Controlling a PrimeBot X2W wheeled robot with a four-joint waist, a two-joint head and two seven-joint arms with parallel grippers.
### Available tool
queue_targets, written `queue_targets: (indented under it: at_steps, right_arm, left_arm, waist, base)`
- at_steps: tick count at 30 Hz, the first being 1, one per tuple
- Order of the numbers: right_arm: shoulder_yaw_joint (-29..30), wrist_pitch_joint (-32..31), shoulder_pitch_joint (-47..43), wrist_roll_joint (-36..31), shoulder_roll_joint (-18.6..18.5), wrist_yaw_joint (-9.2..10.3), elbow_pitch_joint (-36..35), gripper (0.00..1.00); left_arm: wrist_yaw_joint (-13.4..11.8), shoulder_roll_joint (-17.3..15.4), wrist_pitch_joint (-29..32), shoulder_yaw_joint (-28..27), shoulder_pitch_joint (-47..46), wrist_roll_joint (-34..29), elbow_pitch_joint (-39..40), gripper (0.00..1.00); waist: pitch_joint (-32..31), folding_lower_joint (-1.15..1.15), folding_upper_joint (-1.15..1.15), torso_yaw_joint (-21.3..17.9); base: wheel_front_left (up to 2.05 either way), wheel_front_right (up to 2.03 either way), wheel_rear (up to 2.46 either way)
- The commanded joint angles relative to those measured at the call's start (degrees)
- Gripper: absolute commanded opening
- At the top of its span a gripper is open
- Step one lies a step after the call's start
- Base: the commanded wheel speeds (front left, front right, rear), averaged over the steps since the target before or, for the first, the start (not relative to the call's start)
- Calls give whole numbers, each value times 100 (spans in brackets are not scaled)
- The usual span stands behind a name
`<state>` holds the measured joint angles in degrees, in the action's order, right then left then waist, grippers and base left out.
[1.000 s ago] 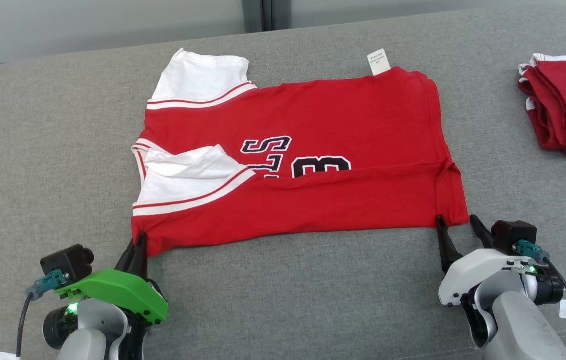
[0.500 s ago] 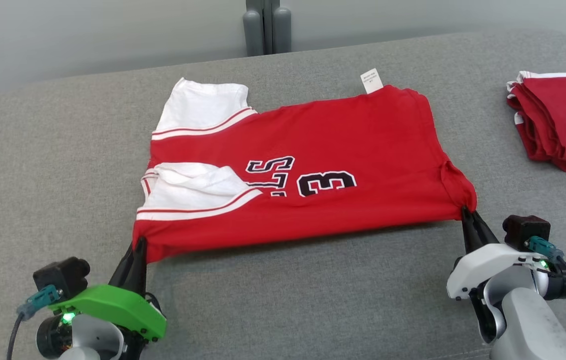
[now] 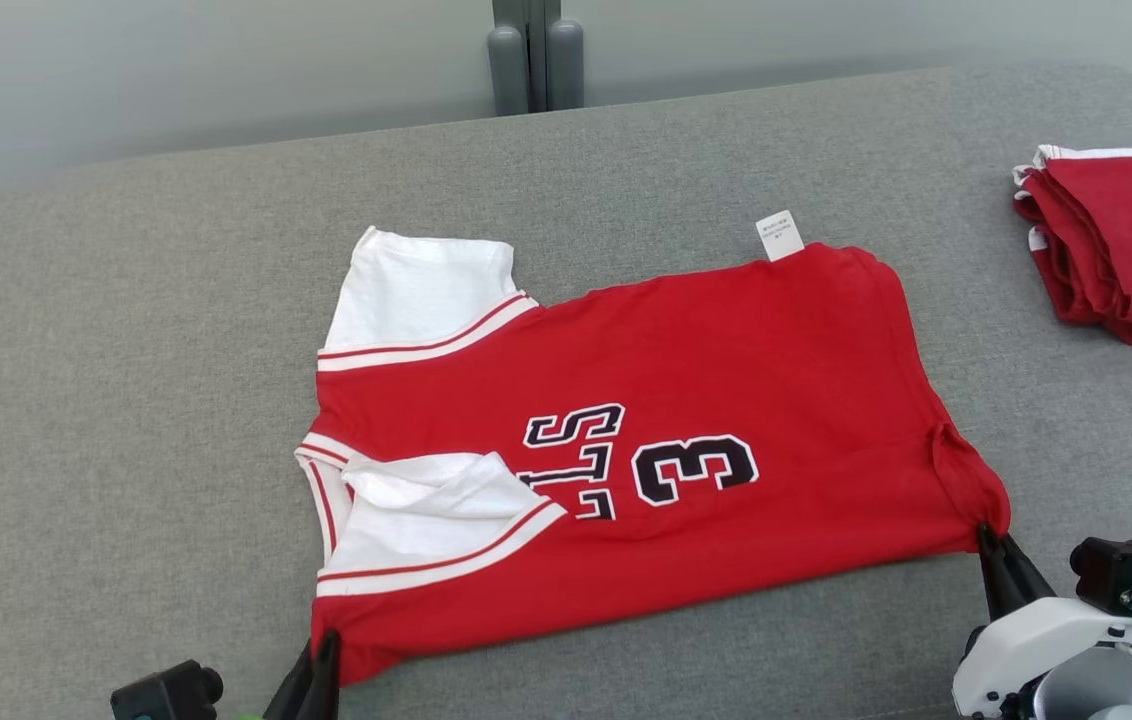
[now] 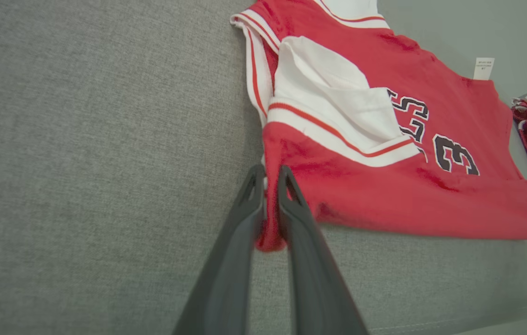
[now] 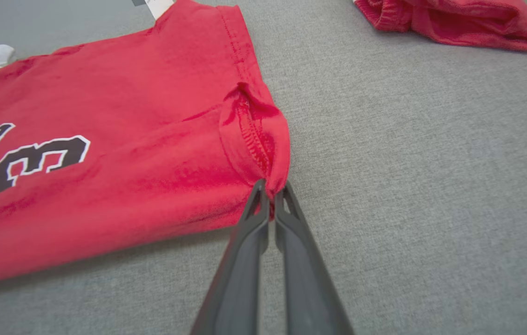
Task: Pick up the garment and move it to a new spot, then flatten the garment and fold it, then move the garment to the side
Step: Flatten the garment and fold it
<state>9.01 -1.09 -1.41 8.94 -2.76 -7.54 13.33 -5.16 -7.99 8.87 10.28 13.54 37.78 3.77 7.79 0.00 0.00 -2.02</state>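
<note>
The garment point(image 3: 686, 390) is a red jersey with white sleeves and black lettering, lying on the grey cushion with its near edge folded over. My left gripper point(image 3: 326, 645) is shut on the garment's near left corner; the left wrist view shows red cloth point(image 4: 270, 218) pinched between the fingers of that gripper point(image 4: 270, 174). My right gripper point(image 3: 988, 538) is shut on the near right corner, and the right wrist view shows the gripper point(image 5: 271, 190) clamping the hem point(image 5: 263, 153). The near edge is lifted slightly off the cushion.
A pile of folded red garments point(image 3: 1121, 250) lies at the far right of the grey cushion point(image 3: 126, 400). A grey post point(image 3: 536, 55) stands behind the cushion's back edge. Bare cushion stretches to the left of the jersey.
My right gripper has shut on the garment's near right corner. Both grippers have pulled the garment toward me, and the head view has shifted too.
</note>
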Motion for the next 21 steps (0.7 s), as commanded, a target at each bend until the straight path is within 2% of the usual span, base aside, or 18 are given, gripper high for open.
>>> queue_targets:
  at_steps: [1,2,6,11,17,21]
  right_arm:
    - [-7,-17,-62,79,-22,11,-63,79]
    - [-17,-21,-79,101,-24,11,-77,100]
    - [43,13,-130,146,-23,11,-161,100]
    - [198,87,27,31,-22,11,-331,100]
    - [27,81,445,-88,-19,11,-637,100]
    - [-230,42,909,-119,-19,11,-765,100]
  left_arm:
    - [-51,-48,-17,-20,41,-53,-36,79]
    - [-55,-57,-39,-32,32,-62,-56,100]
    - [-101,-223,-101,-203,-49,-114,-5,100]
    - [-24,-682,8,-330,-607,-354,161,100]
    - [252,-1287,630,-146,-2107,-703,199,100]
    - [590,-1644,1225,110,-3406,-911,-175,100]
  waist:
    - [23,0,0,-25]
    - [34,0,0,-41]
    - [102,0,0,-91]
    - [237,0,0,-151]
    - [557,0,0,-269]
    - [960,0,0,-410]
  base:
    - [0,0,0]
    - [0,0,0]
    - [0,0,0]
    - [0,0,0]
    - [0,0,0]
    - [0,0,0]
